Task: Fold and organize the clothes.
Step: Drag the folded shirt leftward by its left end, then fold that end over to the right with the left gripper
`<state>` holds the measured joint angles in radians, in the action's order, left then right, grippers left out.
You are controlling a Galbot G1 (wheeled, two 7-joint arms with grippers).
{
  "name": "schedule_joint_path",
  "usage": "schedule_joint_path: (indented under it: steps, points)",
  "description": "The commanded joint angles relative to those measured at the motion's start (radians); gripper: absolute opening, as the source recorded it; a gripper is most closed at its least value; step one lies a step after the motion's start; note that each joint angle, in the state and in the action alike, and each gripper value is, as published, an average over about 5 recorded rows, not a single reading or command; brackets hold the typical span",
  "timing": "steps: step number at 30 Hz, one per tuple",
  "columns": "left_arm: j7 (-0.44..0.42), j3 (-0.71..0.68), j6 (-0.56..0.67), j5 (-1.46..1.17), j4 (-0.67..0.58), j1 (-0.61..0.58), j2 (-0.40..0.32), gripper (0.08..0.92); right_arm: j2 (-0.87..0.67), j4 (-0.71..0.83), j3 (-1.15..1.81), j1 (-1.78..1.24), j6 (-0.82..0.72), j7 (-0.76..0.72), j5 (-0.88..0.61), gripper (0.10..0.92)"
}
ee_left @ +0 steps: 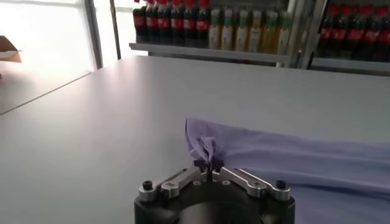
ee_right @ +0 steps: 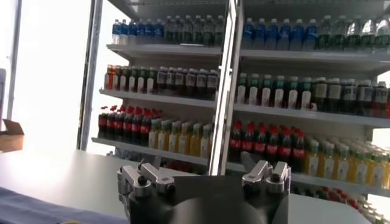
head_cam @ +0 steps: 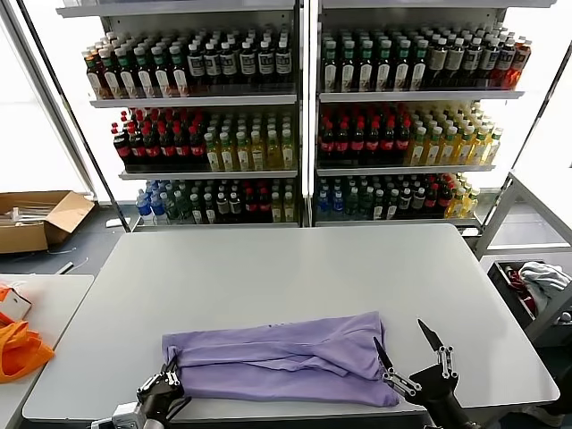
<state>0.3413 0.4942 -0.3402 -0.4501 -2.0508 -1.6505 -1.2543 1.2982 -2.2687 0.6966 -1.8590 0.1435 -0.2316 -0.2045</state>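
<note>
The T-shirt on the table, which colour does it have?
Plain light purple T-shirt; no print is showing. The head view shows it best.

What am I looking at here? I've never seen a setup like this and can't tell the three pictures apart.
It is a two-armed robot standing at a grey table, facing shelves of bottled drinks. The wide picture comes from a camera on its head, looking down. The other two come from cameras on its wrists, one per arm. A lavender T-shirt, partly folded, lies near the table's front edge. The left gripper is shut on the T-shirt's corner, pinching a small bunch of cloth. The right gripper is open above the shirt's other end and holds nothing. Orange fabric lies on a side table.
</note>
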Motion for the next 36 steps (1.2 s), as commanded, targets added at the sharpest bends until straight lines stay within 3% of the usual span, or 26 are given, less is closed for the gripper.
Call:
schedule_joint_path:
  steps: [1, 11, 18, 24, 29, 36]
  points:
    - [-0.043, 0.191, 0.008, -0.169, 0.015, 0.042, 0.148, 0.105, -0.018, 0.023, 0.038, 0.03, -0.038, 0.008, -0.105, 0.823]
    - [-0.246, 0.554, 0.026, -0.27, 0.142, 0.029, 0.383, 0.102, -0.02, 0.042, 0.05, 0.036, -0.049, 0.017, -0.123, 0.823]
    - [-0.3, 0.634, 0.003, -0.281, 0.147, 0.038, 0.496, 0.102, -0.017, 0.038, 0.036, 0.04, -0.053, 0.018, -0.111, 0.823]
    - [-0.244, 0.514, -0.064, -0.34, -0.019, 0.101, 0.467, 0.102, -0.012, 0.021, 0.039, 0.028, -0.055, 0.017, -0.104, 0.823]
    - [-0.186, 0.319, -0.109, -0.396, -0.143, 0.137, 0.427, 0.102, -0.011, 0.009, 0.046, 0.014, -0.055, 0.016, -0.103, 0.823]
    - [-0.143, 0.025, -0.112, -0.367, -0.183, 0.189, 0.374, 0.105, 0.005, 0.004, 0.032, 0.003, -0.054, 0.013, -0.085, 0.823]
